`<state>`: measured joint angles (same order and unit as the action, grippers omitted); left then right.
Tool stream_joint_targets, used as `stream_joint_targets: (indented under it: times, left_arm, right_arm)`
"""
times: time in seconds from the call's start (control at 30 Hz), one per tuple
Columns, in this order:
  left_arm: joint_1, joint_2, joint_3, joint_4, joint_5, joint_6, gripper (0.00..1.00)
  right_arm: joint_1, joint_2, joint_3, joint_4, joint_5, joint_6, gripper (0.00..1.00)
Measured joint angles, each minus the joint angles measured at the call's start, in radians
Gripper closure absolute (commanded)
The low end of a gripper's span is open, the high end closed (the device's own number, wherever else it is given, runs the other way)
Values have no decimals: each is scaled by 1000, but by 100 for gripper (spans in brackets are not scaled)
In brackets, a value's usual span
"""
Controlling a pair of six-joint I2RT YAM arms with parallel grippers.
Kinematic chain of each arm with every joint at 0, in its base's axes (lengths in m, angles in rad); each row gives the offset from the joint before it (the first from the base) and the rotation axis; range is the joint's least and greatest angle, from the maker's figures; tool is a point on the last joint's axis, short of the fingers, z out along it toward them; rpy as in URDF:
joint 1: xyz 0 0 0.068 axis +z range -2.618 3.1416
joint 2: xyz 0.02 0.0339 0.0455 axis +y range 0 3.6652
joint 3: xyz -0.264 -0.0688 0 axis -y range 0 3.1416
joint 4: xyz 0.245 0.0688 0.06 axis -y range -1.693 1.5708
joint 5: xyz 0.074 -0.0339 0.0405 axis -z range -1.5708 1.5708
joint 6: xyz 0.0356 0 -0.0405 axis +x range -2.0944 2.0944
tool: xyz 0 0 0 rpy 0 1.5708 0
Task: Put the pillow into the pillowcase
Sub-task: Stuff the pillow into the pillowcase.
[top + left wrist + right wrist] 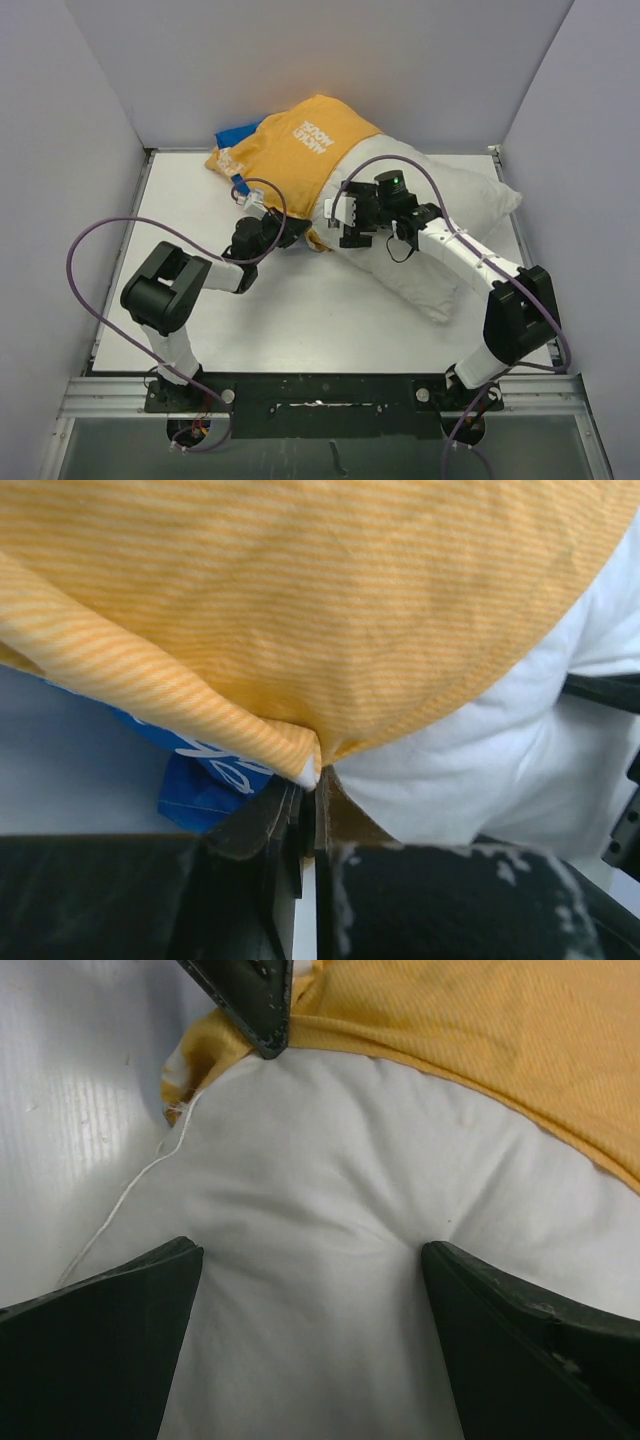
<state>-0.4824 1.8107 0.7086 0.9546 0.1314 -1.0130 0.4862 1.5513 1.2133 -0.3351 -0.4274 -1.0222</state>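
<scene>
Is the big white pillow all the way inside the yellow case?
No, only partly in: the mustard-yellow fabric pillowcase covers one end, and the plump white pillow sticks out.

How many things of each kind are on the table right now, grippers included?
pillow: 1
pillowcase: 1
grippers: 2 (left gripper shut on the pillowcase edge, right gripper open over the pillow)
Total: 4

The pillowcase is matt mustard-yellow cloth with a fine ribbed weave. The pillow is smooth, soft white cloth. Beside the pillow lies a thin loose white thread. Under the pillow, the table is smooth, white and faintly glossy. The right gripper has dark, matt, scuffed fingers.
</scene>
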Motion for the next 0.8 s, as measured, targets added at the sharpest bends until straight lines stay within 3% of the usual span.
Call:
stream_joint_targets:
  times: [0.03, 0.1, 0.13, 0.17, 0.33, 0.53, 0.8]
  left_arm:
    - [3, 0, -4, 7, 8, 0, 100]
    - [8, -2, -11, 13, 27, 1, 100]
    - [10, -6, -15, 11, 40, 2, 100]
    - [12, -14, -19, 5, 57, 3, 100]
    - [13, -122, -22, -116, 149, 3, 100]
    - [-50, -248, 123, -328, 216, 10, 100]
    - [-196, -244, 146, -372, 262, -55, 100]
  right_arm:
    - [0, 16, 0, 17, 10, 9, 11]
    - [2, 44, 1, 50, 29, 19, 67]
    - [2, 62, 10, 57, 42, 27, 88]
    - [3, 86, 26, 65, 56, 41, 99]
    - [-28, 217, 203, 27, 96, 233, 100]
    - [-44, 196, 280, 15, 97, 542, 100]
    - [-33, 145, -83, 476, -3, 875, 100]
